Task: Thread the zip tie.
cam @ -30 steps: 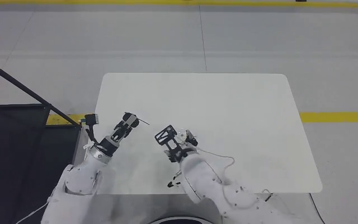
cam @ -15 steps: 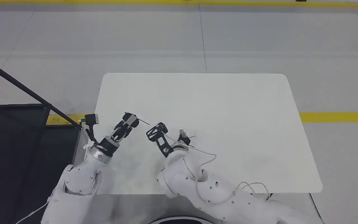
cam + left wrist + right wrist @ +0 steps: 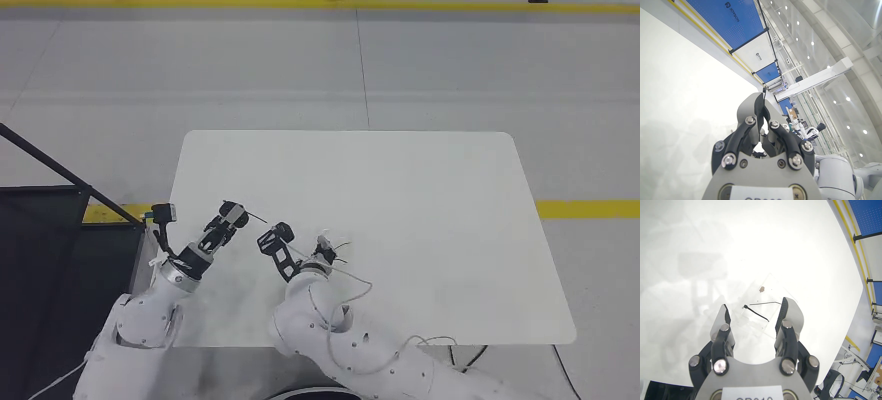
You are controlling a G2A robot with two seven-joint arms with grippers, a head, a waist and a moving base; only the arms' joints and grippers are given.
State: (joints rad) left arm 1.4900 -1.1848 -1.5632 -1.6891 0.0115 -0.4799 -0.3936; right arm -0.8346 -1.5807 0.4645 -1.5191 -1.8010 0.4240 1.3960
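Right jaws shifted left, gaping near left jaws clamping zip tie (image 3: 257, 214).

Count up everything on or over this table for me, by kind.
Grippers: 2, left gripper, right gripper
Zip ties: 3, one zip tie pinched in the left gripper, two zip ties on the clear sheet
Clear sheet: 1
Brown speck: 1
Table: 1
Total: 8

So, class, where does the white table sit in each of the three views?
Top view: table mid-frame.
Left wrist view: table beyond the left hand, shut on the zip tie.
Right wrist view: table under the open right hand.
Shared landmark: yellow floor line beyond the table's edge.
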